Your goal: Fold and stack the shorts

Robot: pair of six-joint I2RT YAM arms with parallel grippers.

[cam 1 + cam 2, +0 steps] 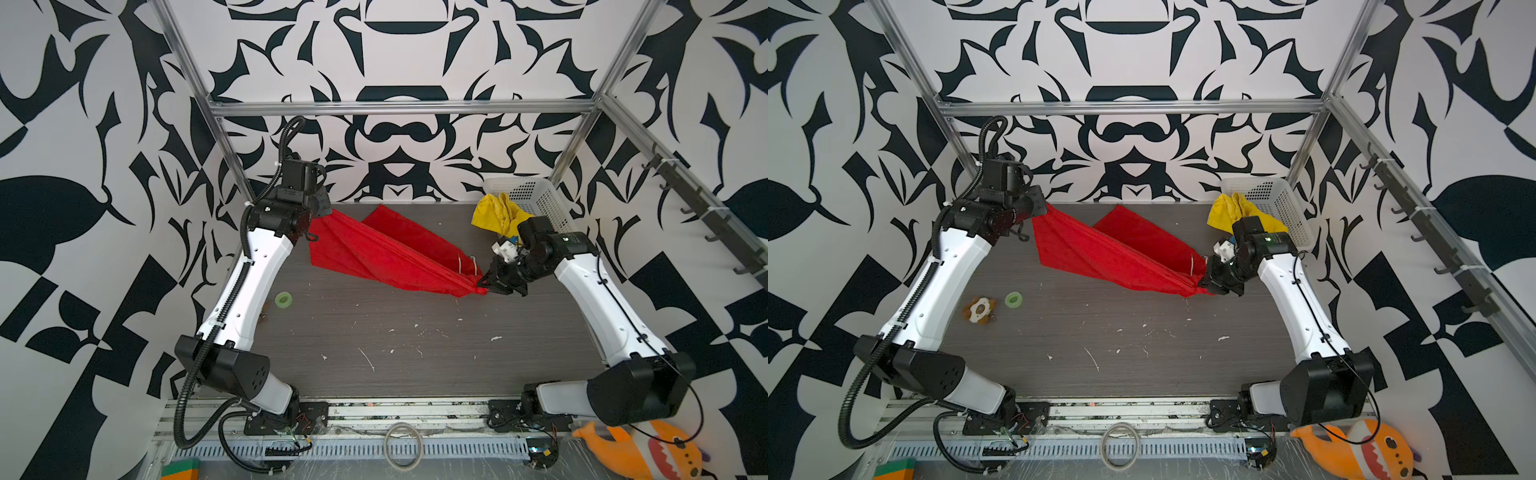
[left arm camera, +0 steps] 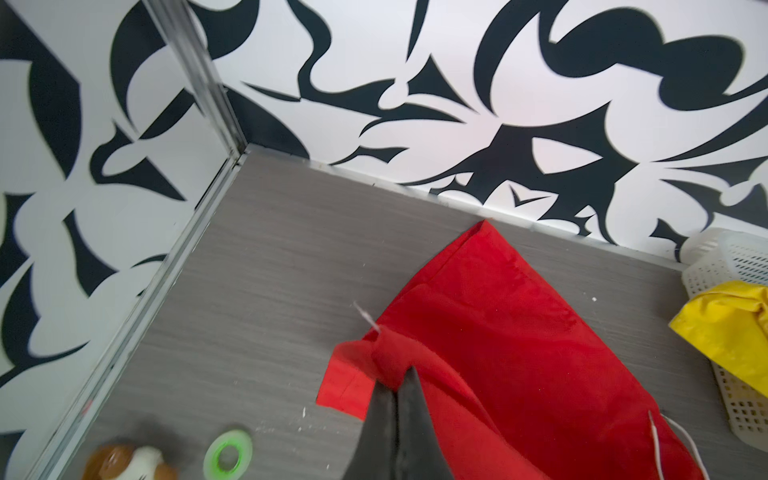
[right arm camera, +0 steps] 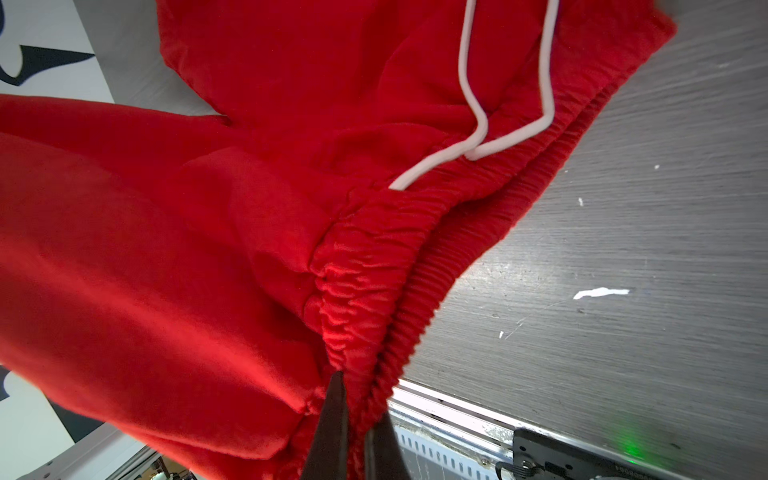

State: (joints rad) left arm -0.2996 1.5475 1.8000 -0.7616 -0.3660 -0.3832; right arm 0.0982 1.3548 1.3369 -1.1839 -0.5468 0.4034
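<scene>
The red shorts (image 1: 374, 253) hang stretched between my two grippers above the dark table, one leg trailing on the table toward the back wall. At the far left, my left gripper (image 1: 322, 214) (image 2: 399, 380) is shut on a bunched hem corner of the red shorts (image 2: 498, 332). My right gripper (image 1: 484, 286) (image 3: 359, 399) is shut on the elastic waistband of the red shorts (image 3: 208, 249), close to the white drawstring (image 3: 469, 95). The yellow shorts (image 1: 496, 214) (image 2: 723, 328) lie crumpled over the rim of the basket at the back right, behind the right wrist.
A white perforated basket (image 1: 540, 199) stands in the back right corner. A green tape roll (image 1: 283, 299) and a small brown-and-white toy (image 1: 980, 309) lie at the left, by the left arm. An orange plush shark (image 1: 648, 449) lies off the table at the front right.
</scene>
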